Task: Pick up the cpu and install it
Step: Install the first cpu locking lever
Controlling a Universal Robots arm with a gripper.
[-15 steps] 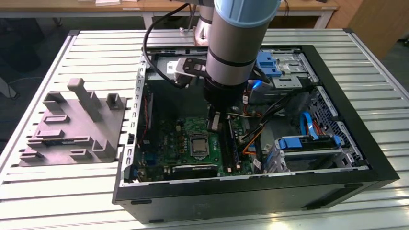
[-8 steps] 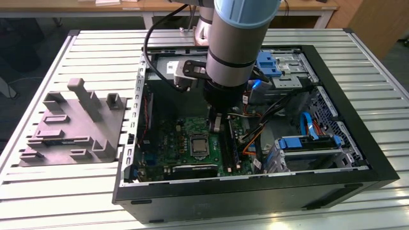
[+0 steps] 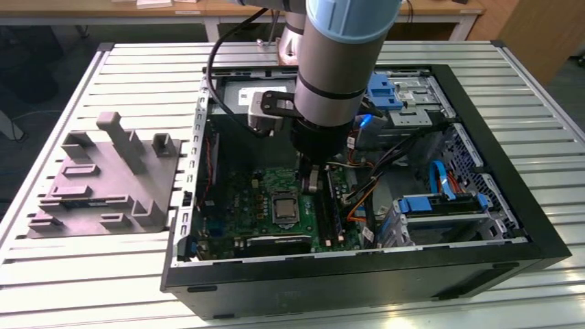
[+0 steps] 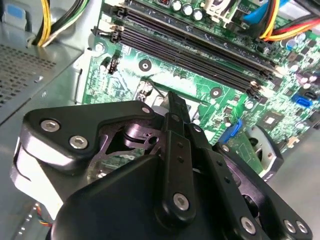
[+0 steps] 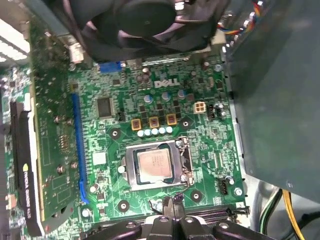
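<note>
The cpu (image 5: 155, 165), a small pale silvery square, lies flat inside the metal-framed socket (image 5: 131, 170) of the green motherboard (image 5: 125, 100). In the exterior view the cpu (image 3: 285, 208) shows in the socket near the middle of the board, inside the open computer case. My gripper (image 3: 313, 181) hangs just above the board beside the socket, on the memory-slot side. Its dark fingers (image 4: 176, 131) are shut together with nothing between them, and their tips (image 5: 171, 202) stand a short way off the socket frame. In the second wrist view the gripper body hides most of the socket.
A black case (image 3: 512, 253) surrounds the board, with blue drive brackets (image 3: 437, 204) and loose cables (image 3: 366, 195) at the exterior view's right. A black fan (image 5: 145, 22) borders the board. Long memory slots (image 4: 200, 47) run beside the socket. A grey tray (image 3: 101, 185) sits outside the case at the exterior view's left.
</note>
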